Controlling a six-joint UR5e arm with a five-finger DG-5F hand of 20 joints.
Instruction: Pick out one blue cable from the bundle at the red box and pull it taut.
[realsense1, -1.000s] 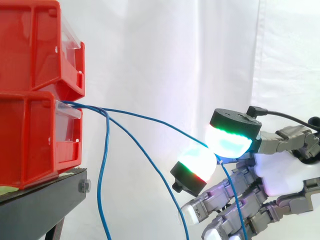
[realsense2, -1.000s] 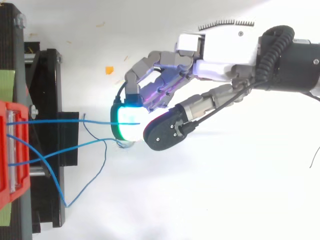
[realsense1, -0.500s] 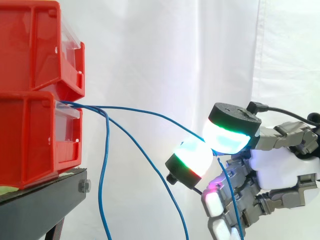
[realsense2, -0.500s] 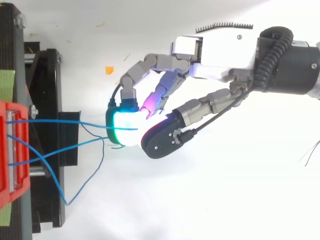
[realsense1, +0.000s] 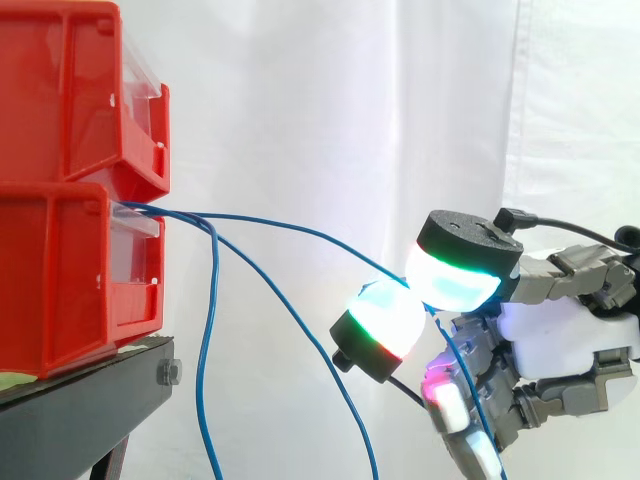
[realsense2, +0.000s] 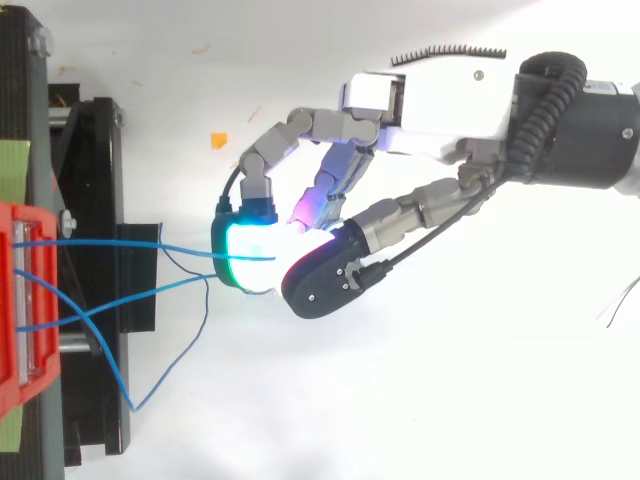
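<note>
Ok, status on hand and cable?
Hand pinching one blue cable between fingertip pads. Cable slack from lower red bin, not taut. Other blue cables hang clear.

Two red bins (realsense1: 60, 100), one stacked on the other, at 9 o'clock of the side view. One black stand (realsense1: 80, 410) beneath, at 8 o'clock, with one bolt (realsense1: 170, 373) on its front corner. Three blue cables (realsense1: 206, 340) at the front of the lower bin: one blue cable (realsense1: 300, 233) nipped between the glowing pads, two loose, hanging toward 6 o'clock. One hand (realsense1: 560, 335), at 4 o'clock. One white curtain (realsense1: 320, 100) behind. From above, one small orange scrap (realsense2: 218, 140) between 10 and 11 o'clock. Two green patches (realsense2: 10, 165) at the left edge, one near 9 o'clock, one near 8 o'clock.
</note>
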